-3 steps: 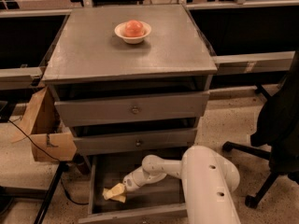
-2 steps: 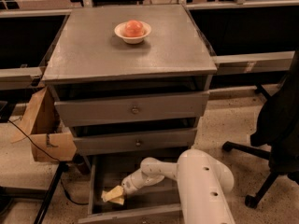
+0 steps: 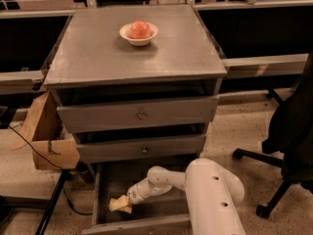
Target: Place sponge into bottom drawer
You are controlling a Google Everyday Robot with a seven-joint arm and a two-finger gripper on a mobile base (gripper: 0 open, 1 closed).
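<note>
**Sponge at the tip of the hand, low in the open bottom drawer**

The bottom drawer (image 3: 164,210) stands pulled out toward the near side. Its left wall and grey front rim box in the floor, and the two knobbed drawer fronts (image 3: 142,114) overhang its far part. The open floor lies mostly right of the sponge. That stretch is crossed by the white arm (image 3: 164,176), which reaches in from the right. Outside the drawer, a cardboard box (image 3: 49,148) sits just left of the table (image 3: 146,62). A dark office chair (image 3: 288,131) stands to the right, and a cable (image 3: 68,205) trails on the floor by the drawer's left wall.

The sponge (image 3: 116,205) is inside the drawer, in its near-left part, close to the left wall. It is touching the tip of the hand (image 3: 127,201), which points left and down at it. Whether the hand grips the sponge or merely meets it cannot be told. Whether the sponge rests on the floor is also unclear.

The arm's bulky white casing (image 3: 215,199) covers the drawer's right side and is cut off at the near edge. On the table sits a white bowl (image 3: 139,35) holding a reddish-orange fruit (image 3: 140,29).
</note>
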